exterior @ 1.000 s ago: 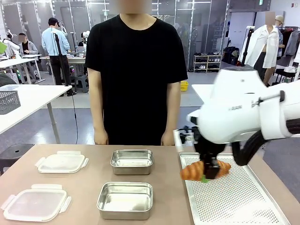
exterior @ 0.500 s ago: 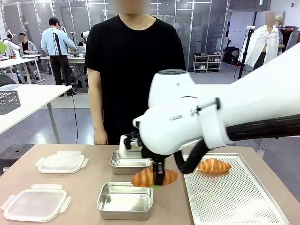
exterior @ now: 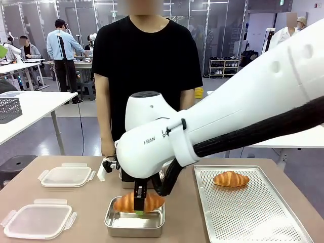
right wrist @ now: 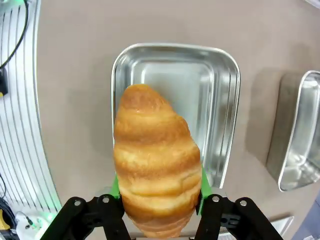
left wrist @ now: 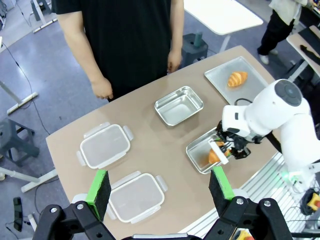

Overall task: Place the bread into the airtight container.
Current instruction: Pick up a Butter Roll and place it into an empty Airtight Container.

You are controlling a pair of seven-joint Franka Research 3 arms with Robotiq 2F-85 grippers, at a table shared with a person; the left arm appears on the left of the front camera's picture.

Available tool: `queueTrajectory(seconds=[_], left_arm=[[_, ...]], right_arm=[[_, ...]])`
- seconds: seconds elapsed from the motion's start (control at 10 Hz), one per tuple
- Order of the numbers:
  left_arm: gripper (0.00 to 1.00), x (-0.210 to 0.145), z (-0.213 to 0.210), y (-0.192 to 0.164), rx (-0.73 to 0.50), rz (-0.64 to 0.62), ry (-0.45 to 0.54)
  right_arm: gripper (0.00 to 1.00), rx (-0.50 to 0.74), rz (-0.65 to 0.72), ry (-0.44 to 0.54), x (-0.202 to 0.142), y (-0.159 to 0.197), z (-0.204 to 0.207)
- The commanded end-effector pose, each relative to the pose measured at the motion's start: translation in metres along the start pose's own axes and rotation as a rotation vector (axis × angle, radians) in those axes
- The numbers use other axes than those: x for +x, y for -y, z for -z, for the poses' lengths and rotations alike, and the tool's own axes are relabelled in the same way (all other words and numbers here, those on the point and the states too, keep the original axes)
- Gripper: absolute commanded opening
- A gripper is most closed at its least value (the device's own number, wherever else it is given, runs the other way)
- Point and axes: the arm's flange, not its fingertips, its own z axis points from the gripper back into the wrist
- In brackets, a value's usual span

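The croissant (right wrist: 156,160) at the centre of the right wrist view has a golden-brown crust, ridged and faintly glossy. Behind it the container (right wrist: 220,115) is bare metal, shiny and reflective, with smooth rounded corners. A second container (left wrist: 178,105), in the upper middle of the left wrist view, has the same steel sheen. At the left of the front view the lids (exterior: 66,175) look like milky, translucent plastic. The tray (exterior: 263,212) at lower right is pale matt metal, pierced all over with fine holes. The table (exterior: 91,202) top is smooth, matt brown. The arm (exterior: 147,142) has a glossy white shell, and its cable sleeve (exterior: 253,134) is matt black. The person's shirt (exterior: 147,76) is matt black cloth.
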Motion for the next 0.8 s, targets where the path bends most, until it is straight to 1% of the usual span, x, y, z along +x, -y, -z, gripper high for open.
queueTrajectory(seconds=[0.0, 0.3, 0.5, 0.7], left_arm=[[1.00, 0.001, -0.001, -0.001, -0.002, 0.008, -0.003], [1.00, 0.001, -0.001, -0.001, -0.002, 0.008, -0.003], [1.00, 0.001, -0.001, -0.001, -0.002, 0.008, -0.003], [1.00, 0.001, -0.001, -0.001, -0.002, 0.008, -0.003]], right_arm=[[0.61, -0.030, 0.049, 0.012, 0.014, 0.006, 0.011], [0.61, -0.022, 0.092, 0.006, 0.019, 0.015, 0.028], [0.61, -0.014, 0.112, -0.001, 0.017, 0.022, 0.032], [1.00, -0.004, 0.119, 0.005, 0.015, 0.024, 0.032]])
